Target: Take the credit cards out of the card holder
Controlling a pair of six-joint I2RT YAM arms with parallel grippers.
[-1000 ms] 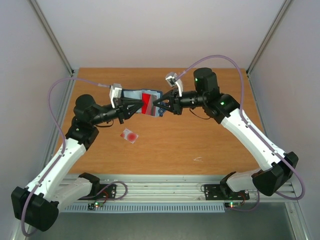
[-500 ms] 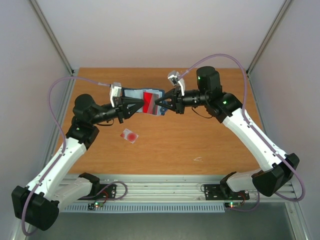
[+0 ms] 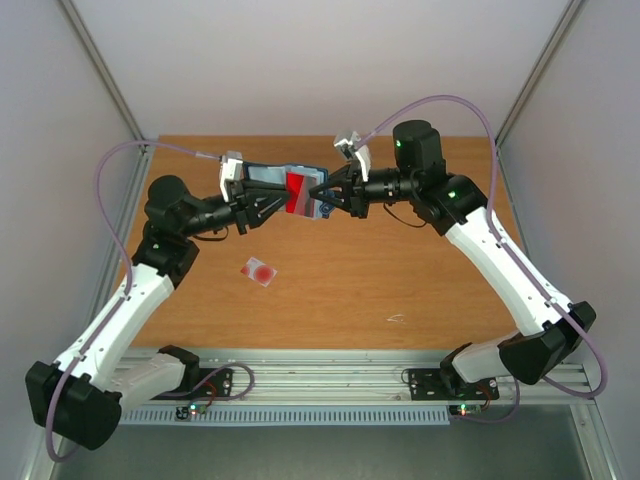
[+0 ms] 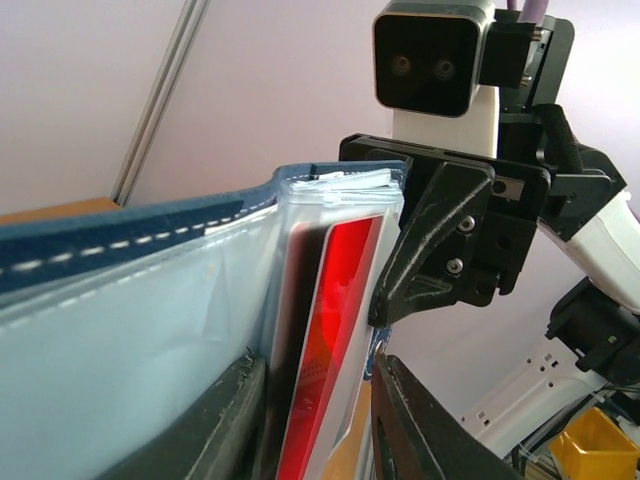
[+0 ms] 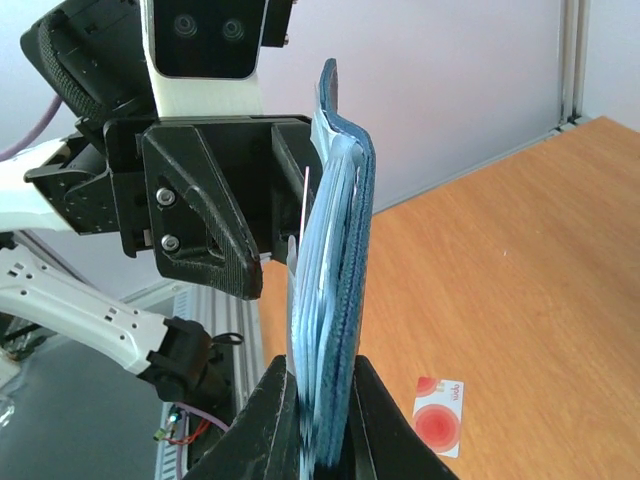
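While right tool (image 5: 322, 375) clamps the holder (image 5: 350, 230) aloft, I see left tool (image 4: 318, 370) parted.
Its fingers (image 4: 235, 420) straddle the red card (image 4: 335, 290); pale card (image 3: 260, 271) lies on worktop (image 3: 400, 270).

The card holder (image 3: 285, 185) hangs above the back middle of the table (image 3: 400, 270), between the two hands. The left hand (image 3: 268, 205) is at its left and the right hand (image 3: 322, 198) at its right edge. A pocketed card (image 4: 335, 330) stands in the holder's right part, between the left hand's fingers. A loose card (image 3: 259, 271) lies on the table in front and to the left, well apart.
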